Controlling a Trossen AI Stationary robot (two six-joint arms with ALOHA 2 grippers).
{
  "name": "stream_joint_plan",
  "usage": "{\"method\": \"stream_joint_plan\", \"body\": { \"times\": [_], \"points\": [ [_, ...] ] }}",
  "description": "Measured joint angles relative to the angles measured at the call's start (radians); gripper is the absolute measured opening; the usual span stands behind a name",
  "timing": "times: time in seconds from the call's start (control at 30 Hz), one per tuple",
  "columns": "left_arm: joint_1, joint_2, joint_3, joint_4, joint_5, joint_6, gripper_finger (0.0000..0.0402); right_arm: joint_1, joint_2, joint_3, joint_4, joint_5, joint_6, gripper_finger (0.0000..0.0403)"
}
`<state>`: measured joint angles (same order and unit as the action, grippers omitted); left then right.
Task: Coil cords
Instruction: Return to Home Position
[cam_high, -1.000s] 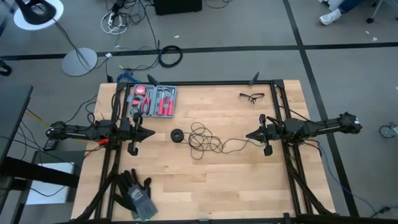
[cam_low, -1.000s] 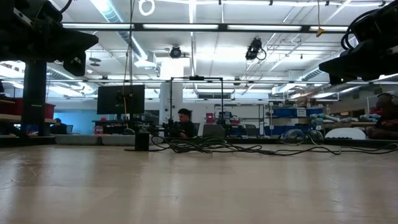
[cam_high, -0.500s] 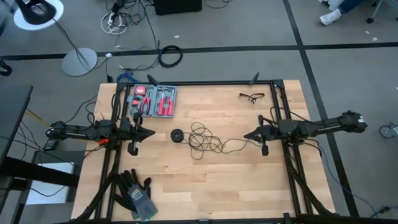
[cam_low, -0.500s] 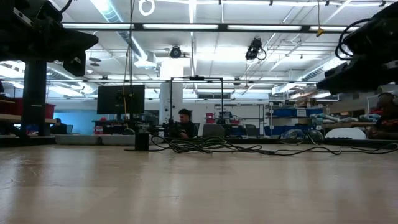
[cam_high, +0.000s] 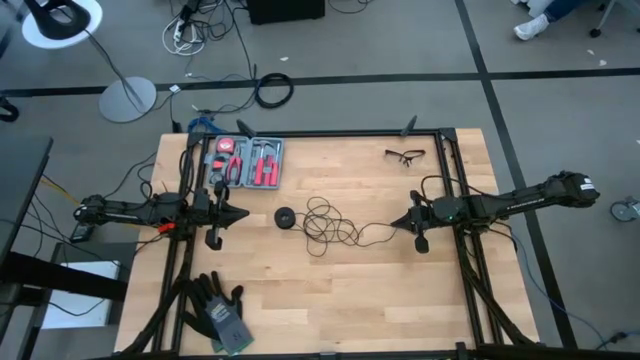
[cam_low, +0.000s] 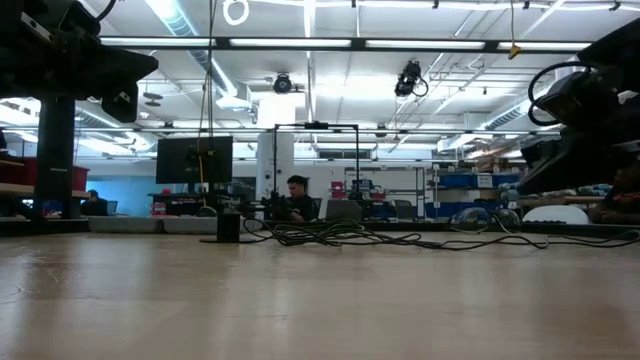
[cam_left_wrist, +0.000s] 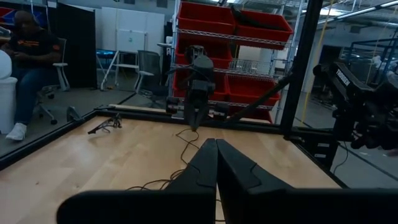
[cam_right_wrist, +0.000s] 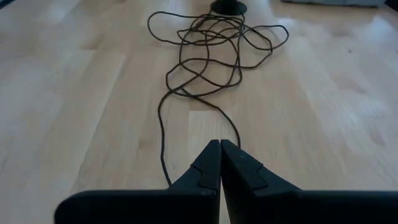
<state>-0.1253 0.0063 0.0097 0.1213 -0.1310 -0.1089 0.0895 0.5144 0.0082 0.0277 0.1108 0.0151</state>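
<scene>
The thin black cord (cam_high: 325, 222) lies in a loose tangle at the table's middle. Its round puck (cam_high: 286, 218) rests flat on the wood at the tangle's left. Two strands trail from the tangle toward the right arm. My right gripper (cam_high: 393, 222) is shut and tilted down. It hangs above the table over those trailing strands (cam_high: 375, 232), and its tips (cam_right_wrist: 219, 147) point at the tangle (cam_right_wrist: 208, 53). My left gripper (cam_high: 246, 214) is shut and waits level, left of the puck and clear of it.
An open tool case (cam_high: 247, 163) with red-handled pliers sits at the far left. Safety glasses (cam_high: 405, 155) lie at the far right, and dark gloves (cam_high: 218, 310) at the near left corner. Black frame rails (cam_high: 452, 180) border the table.
My right gripper has sunk toward the table and tipped its fingers downward, edging a little toward the cord's tangle. It has stayed shut. The cord and puck have not moved.
</scene>
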Motion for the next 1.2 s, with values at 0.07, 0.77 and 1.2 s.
{"method": "stream_joint_plan", "body": {
  "times": [0.07,0.77,1.2],
  "points": [
    [0.000,0.000,0.000,0.000,0.000,0.000,0.0008,0.000,0.005,0.000,0.000,0.000,0.000,0.0010],
    [0.000,0.000,0.000,0.000,0.000,0.000,0.0008,0.000,0.005,0.000,0.001,0.000,0.001,0.0006],
    [0.000,0.000,0.001,0.000,0.000,0.000,0.0008,0.000,0.005,0.000,0.001,0.000,0.001,0.0006]
  ]
}}
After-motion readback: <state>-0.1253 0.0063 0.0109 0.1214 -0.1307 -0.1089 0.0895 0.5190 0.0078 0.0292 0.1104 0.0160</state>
